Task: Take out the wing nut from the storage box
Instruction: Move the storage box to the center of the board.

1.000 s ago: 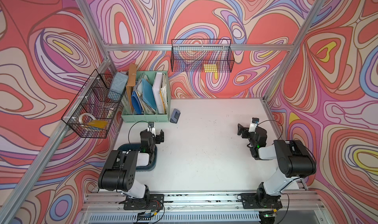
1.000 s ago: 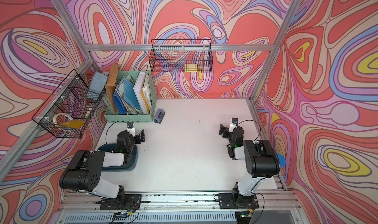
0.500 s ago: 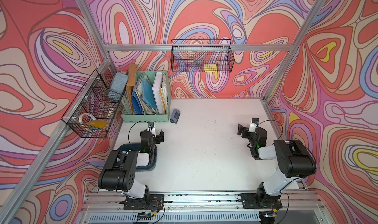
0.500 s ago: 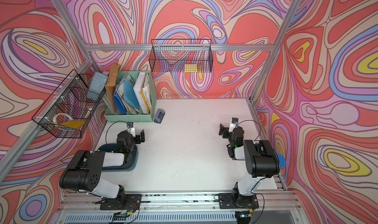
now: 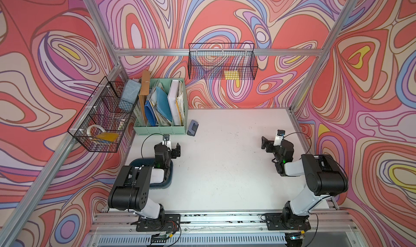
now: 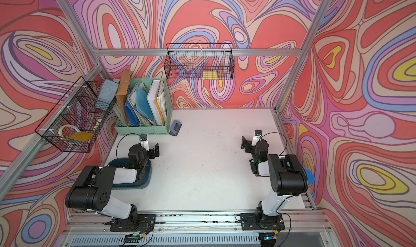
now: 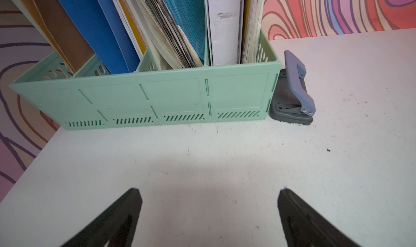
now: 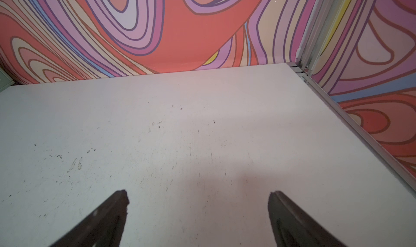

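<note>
Dark teal plastic peeks out from under the left arm. The storage box [image 5: 166, 184] sits on the white table [image 5: 225, 178] at the near left. In both top views the arm's elbow and forearm cover most of it, so its inside is hidden and I cannot find the wing nut anywhere. Neither wrist view shows the box at all.

The left gripper [image 7: 209, 190] hangs beyond the box's far end, fingers spread wide, with only bare table between them. Across the table, near the right edge, the right gripper [image 8: 198, 192] is likewise spread and empty.

Only the left wrist view gives detail further on. It shows the mint-green file organiser [image 7: 157, 99] stuffed with folders, their tops cut off, and a grey hole punch [image 7: 295, 92] just beside its end.

Farthest off, a black wire basket [image 5: 221, 63] hangs on the back wall and another [image 5: 101, 117] on the left wall. Their contents are hard to make out.
</note>
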Motion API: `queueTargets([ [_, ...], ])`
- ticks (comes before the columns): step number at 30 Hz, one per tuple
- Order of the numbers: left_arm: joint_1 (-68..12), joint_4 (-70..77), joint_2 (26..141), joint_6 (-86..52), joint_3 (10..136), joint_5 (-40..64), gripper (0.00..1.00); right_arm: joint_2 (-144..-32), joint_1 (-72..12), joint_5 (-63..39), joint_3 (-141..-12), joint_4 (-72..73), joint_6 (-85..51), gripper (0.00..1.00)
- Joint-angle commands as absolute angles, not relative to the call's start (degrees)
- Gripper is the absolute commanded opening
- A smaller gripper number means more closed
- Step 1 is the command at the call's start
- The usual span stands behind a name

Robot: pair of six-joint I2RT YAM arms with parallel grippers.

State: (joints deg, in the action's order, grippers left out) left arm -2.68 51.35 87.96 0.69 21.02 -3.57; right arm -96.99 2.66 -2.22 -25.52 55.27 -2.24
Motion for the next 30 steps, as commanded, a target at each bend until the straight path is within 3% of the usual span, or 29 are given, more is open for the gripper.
queueTargets([
  [1, -2.56, 52.1, 88.08, 1.58, 20.79, -3.41, 0.99, -96.94, 2.55, -2.25, -26.46, 54.9, -2.37, 0.98],
  [15, -2.14, 48.19, 84.99, 0.06, 21.59, -6.03, 0.99, -95.92, 2.55, -0.8, -26.27, 54.52, -2.96, 0.98],
  [22, -2.1, 26.71, 73.87, -4.83, 28.61, -11.79, 0.99, -85.97, 2.55, 3.35, -29.49, 41.09, -4.45, 0.98],
  [25, -2.1, 13.47, 70.24, -11.35, 35.35, -13.9, 0.99, -81.48, 2.55, 7.92, -32.7, 33.89, -12.27, 0.98],
  [30, -2.11, -9.99, 67.53, -22.49, 46.4, -17.72, 0.99, -79.34, 2.57, 11.36, -49.6, 4.09, -27.05, 0.98],
])
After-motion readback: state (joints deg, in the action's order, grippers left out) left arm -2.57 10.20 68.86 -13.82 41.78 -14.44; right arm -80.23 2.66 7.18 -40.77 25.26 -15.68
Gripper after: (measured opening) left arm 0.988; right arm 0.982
